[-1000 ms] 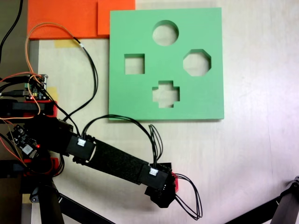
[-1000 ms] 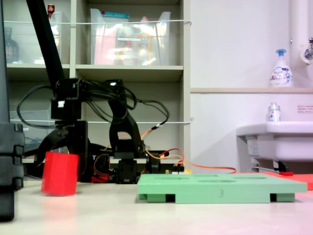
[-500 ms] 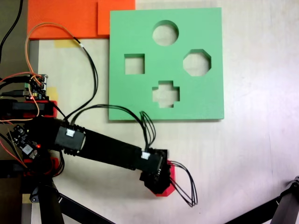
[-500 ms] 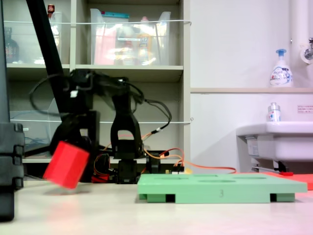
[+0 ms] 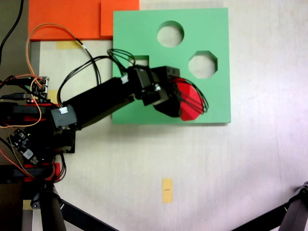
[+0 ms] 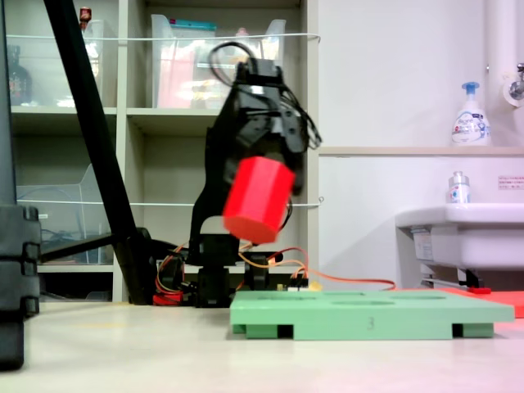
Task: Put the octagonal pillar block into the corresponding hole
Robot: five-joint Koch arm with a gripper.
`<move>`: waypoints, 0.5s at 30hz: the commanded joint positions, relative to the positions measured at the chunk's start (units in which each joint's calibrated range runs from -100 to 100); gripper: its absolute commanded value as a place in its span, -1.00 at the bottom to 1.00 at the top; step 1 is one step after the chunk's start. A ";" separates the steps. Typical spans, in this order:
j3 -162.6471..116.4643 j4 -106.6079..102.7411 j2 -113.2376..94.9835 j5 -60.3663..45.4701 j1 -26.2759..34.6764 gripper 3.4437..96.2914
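In the first exterior view the claw (image 5: 179,100) gripped the red block (image 5: 189,100) above the green board (image 5: 216,103), tilted and clear of it in the second exterior view, left of the octagonal hole (image 5: 202,64).

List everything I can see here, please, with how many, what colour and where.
Octagonal pillar block: one, red, held tilted in the air above the board.
Foam board: one, green, flat on the table, with round, square, cross and octagonal hole cutouts.
Foam sheets: orange, top left corner of the first exterior view.
Tape strip: one, yellow, on the table.
Soap bottle: one, white and blue, above the sink.
Gripper: one, black, jaws shut on the block.
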 commanded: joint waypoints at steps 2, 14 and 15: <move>19.58 -1.17 18.77 2.83 2.88 -0.30; 19.88 5.95 29.52 4.15 5.47 -0.30; 19.88 7.49 29.52 4.15 5.52 -0.30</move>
